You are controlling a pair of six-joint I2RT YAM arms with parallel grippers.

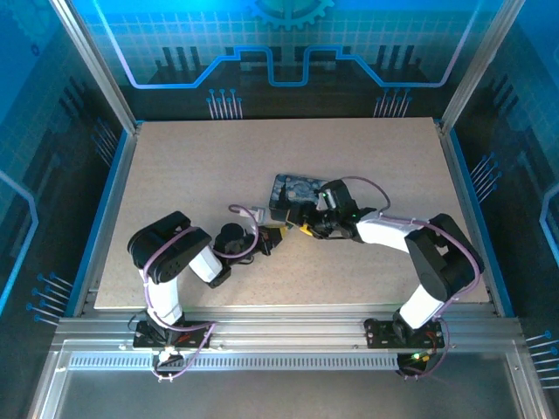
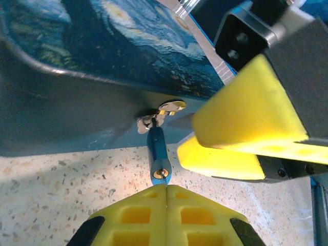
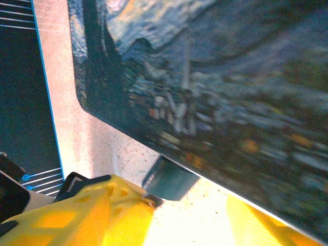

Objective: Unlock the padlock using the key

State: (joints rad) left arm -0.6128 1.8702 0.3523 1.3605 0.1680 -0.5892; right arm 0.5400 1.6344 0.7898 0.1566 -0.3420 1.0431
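Left wrist: padlock [image 2: 158, 149] seemingly touches left pincer [image 2: 166, 187].

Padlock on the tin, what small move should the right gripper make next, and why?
Probably close the right gripper gently on the padlock to steady it. It stands open just beside the blue body, which is hooked to the tin, while the shut left gripper sits at its keyhole end.

We find the overhead view evenly bright, with blue glow on the walls. Right wrist view: tin [image 3: 215, 92] blurred, glare bleaching the table [image 3: 102, 138]. Left wrist view: padlock [image 2: 158, 148] sharp, the tin's side in shade.
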